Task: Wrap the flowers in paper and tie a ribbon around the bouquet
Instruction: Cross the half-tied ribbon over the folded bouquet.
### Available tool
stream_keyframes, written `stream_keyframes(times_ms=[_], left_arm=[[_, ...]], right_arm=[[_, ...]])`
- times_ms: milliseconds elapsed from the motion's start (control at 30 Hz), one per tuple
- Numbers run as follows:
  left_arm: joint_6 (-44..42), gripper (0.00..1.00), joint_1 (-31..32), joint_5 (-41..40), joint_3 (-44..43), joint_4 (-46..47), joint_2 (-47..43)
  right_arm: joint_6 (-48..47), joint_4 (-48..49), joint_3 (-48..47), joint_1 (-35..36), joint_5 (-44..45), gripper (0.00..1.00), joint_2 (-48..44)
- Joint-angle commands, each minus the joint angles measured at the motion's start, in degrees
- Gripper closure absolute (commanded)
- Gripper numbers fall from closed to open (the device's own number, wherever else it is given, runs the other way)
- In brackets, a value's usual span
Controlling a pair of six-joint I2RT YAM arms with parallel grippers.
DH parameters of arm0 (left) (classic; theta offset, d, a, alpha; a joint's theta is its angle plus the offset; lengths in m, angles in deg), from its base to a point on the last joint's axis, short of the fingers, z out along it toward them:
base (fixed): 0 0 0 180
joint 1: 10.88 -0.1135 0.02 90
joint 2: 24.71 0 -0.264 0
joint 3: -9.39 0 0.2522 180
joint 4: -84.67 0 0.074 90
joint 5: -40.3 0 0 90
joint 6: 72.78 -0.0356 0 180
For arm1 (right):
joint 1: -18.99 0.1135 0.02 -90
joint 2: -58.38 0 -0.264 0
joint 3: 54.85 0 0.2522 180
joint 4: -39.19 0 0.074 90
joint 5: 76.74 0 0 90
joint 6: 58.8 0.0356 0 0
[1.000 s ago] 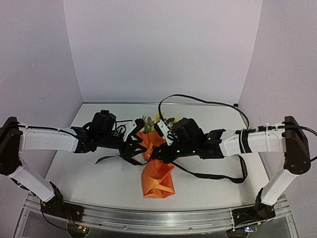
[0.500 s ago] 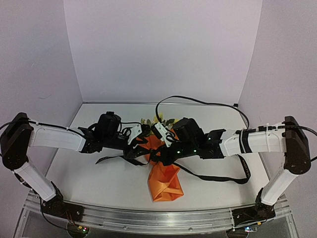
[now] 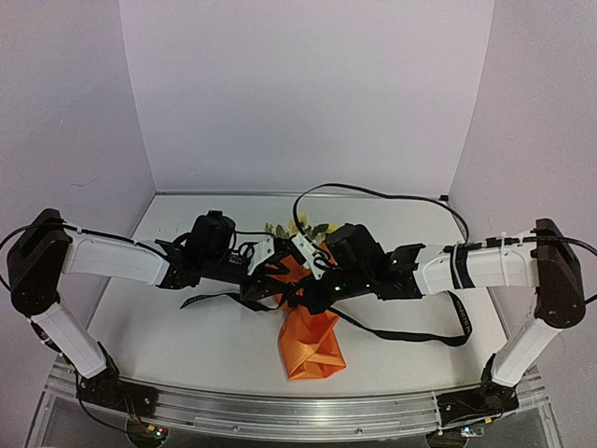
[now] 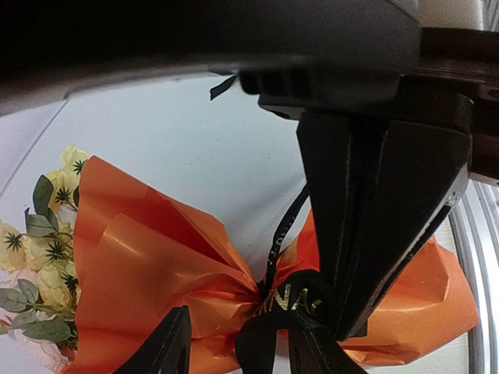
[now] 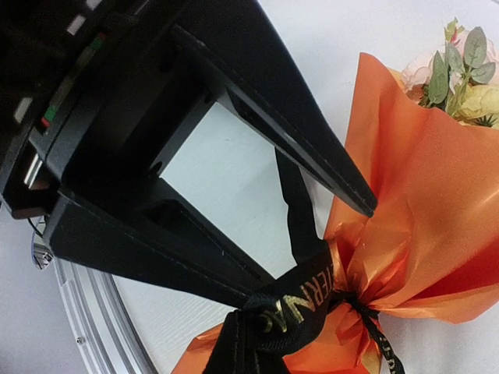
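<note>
The bouquet lies mid-table: orange paper (image 3: pixel 312 341) pinched at a waist, with the pale flowers (image 3: pixel 300 229) at its far end. In the left wrist view the flowers (image 4: pixel 47 249) poke out left of the paper (image 4: pixel 156 273). The black lettered ribbon (image 4: pixel 292 300) circles the waist, and its tail (image 3: pixel 410 334) trails right. My right gripper (image 5: pixel 238 351) is shut on the ribbon (image 5: pixel 312 300) right at the waist. My left gripper (image 4: pixel 242 351) is open. Its fingers (image 4: pixel 168 343) stand either side of a ribbon strand beside the waist, close against the right gripper (image 3: pixel 303 289).
A black cable (image 3: pixel 373 192) arcs over the back of the table behind the right arm. Another ribbon tail (image 3: pixel 210 299) lies under the left arm. Pale walls close in the back and both sides, and a metal rail (image 3: pixel 280 411) runs along the near edge.
The left arm has reached further right, up to the bouquet's waist, and its jaws have narrowed somewhat. The bouquet's lower end has shifted slightly right. The right gripper has stayed shut.
</note>
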Motion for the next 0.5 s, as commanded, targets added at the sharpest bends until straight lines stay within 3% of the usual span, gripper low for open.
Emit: stream_keyframes(times_ms=[0, 200, 467], left_arm=[[0.75, 0.54, 0.64, 1.78, -0.57, 4.37, 0.51], [1.81, 0.55, 0.93, 2.31, -0.36, 6.85, 2.07], [2.59, 0.86, 1.09, 3.16, -1.34, 7.42, 3.64]], right_arm=[[-1.66, 1.24, 0.35, 0.35, 0.43, 1.0, -2.6], [-1.84, 1.41, 1.19, 0.36, 0.87, 1.0, -2.96], [-2.28, 1.42, 2.85, 0.35, 2.65, 1.0, -4.3]])
